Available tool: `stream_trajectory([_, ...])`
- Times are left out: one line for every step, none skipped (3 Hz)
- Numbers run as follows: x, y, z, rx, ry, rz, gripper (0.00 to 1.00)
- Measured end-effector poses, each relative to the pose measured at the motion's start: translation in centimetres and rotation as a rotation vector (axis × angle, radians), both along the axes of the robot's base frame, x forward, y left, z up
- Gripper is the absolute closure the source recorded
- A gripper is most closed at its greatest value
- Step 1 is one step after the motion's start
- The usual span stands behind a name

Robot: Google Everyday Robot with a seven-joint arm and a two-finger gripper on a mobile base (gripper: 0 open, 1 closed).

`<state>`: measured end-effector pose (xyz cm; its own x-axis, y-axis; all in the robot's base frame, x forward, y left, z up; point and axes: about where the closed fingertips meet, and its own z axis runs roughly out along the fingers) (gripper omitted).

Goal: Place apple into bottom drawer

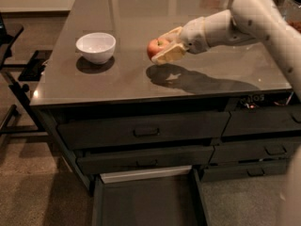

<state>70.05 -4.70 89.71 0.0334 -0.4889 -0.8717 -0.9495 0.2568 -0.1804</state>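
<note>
The small red apple [154, 47] is held between my gripper's pale fingers [168, 54], lifted a little above the dark tabletop, with its shadow on the surface below. My gripper [161, 48] reaches in from the right on the white arm and is shut on the apple. The bottom drawer [146, 202] of the left stack stands pulled open below the table front, with a dark flat inside and a pale strip at its back.
A white bowl [96, 46] sits on the table [117, 91] left of the apple. Two shut handled drawers [146, 132] sit above the open one. A narrower right drawer stack [263, 124] is shut. Dark chair frames [14, 79] stand at the left.
</note>
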Motion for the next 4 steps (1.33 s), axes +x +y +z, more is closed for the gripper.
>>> stream_trajectory([-5.4,-3.1,2.6,0.015,-0.06,-0.046,1.0])
stream_trajectory([-11.9,-5.2,3.3,0.017,-0.089,-0.066,1.0])
stream_trajectory([-17.5,-6.5,2.8,0.013,-0.097,-0.082,1.0])
stream_trajectory([-21.8,-6.8,0.9,0.025,-0.075,-0.096,1.0])
